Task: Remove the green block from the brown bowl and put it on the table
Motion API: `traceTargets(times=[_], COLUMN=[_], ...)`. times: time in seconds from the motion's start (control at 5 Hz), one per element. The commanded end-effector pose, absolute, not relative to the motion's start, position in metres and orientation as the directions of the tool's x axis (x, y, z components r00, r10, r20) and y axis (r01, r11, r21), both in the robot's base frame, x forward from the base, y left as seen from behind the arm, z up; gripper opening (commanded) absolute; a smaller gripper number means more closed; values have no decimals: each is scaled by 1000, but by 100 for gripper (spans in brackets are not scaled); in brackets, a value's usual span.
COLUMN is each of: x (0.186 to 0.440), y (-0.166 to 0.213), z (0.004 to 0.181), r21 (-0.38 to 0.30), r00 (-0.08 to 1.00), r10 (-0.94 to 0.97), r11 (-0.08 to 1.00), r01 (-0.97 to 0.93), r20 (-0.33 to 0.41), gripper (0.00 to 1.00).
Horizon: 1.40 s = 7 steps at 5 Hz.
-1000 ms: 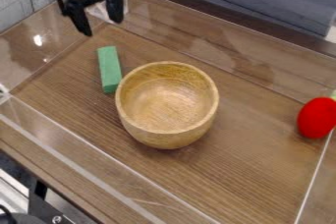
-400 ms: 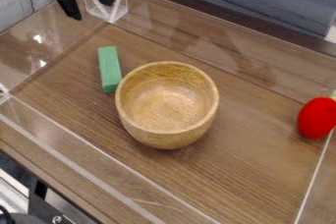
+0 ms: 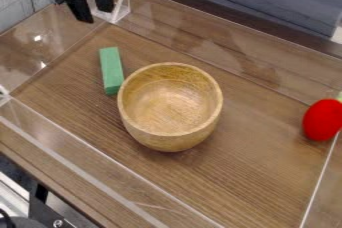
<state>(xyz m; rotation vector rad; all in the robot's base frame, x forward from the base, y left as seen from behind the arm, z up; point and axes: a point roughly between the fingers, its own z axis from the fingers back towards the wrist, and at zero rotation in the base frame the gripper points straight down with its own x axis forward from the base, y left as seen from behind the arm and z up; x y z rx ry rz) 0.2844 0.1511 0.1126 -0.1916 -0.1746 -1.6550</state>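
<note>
The green block (image 3: 111, 70) lies flat on the table (image 3: 254, 162), just left of the brown bowl (image 3: 170, 104) and close to its rim. The bowl holds nothing. My gripper (image 3: 90, 12) hangs at the upper left corner, well above and behind the block, pointing down. Its dark fingers (image 3: 82, 8) stand a little apart with nothing between them.
A red rounded object (image 3: 322, 119) sits at the right edge of the table. Low clear acrylic walls (image 3: 40, 122) border the tabletop on the left, front and right. A grey plank wall runs along the back.
My gripper rose and shifted toward the upper left corner, then edged slightly back right. Its fingers look a bit closer together. The block and bowl stayed put.
</note>
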Motion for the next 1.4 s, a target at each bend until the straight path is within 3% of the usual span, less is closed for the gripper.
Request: traceTargets(times=[0.0, 0.2, 0.4, 0.8, 1.2], x=[281, 285, 290, 296, 297], y=[147, 142, 137, 147, 147], z=[142, 153, 158, 150, 146], r21=[66, 67, 65, 42, 20], r00=[-62, -93, -121, -119, -28], r10=[-982, -978, -976, -976, -982], r11=[-51, -82, -111, -113, -25], r01=[997, 994, 992, 993, 999], r20=[179, 184, 181, 185, 188], gripper=[100, 100, 0, 0, 0])
